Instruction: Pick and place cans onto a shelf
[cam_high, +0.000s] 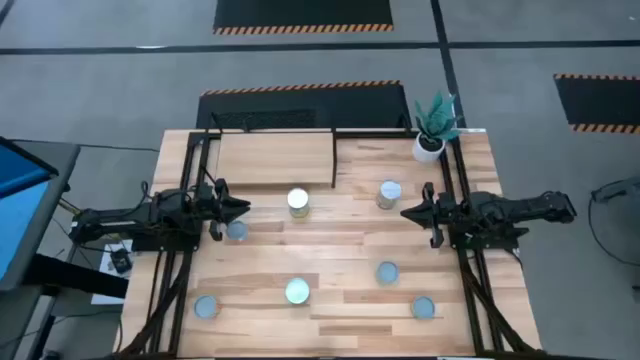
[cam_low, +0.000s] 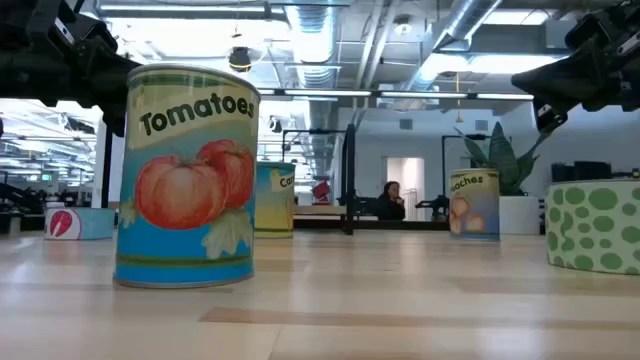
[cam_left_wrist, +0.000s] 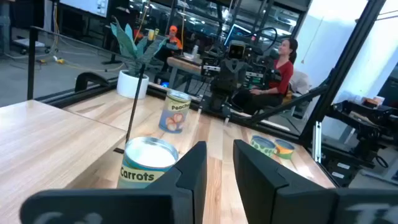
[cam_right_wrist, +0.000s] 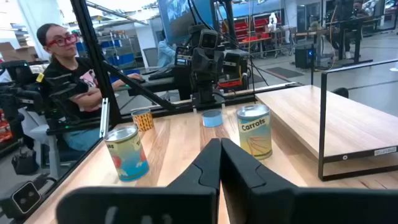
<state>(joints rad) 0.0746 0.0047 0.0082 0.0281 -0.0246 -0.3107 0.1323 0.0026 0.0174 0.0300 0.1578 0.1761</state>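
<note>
High view: seven cans are seen on the desk (cam_high: 340, 300), among them a carrots can (cam_high: 298, 203) just in front and a peaches can (cam_high: 389, 194) to the right of the shelf (cam_high: 272, 158), whose top carries none. No placement is judged done. The left tool (cam_high: 240, 207), fingers slightly apart, and the right tool (cam_high: 408, 212), fingers together, are held empty at opposite sides.
</note>
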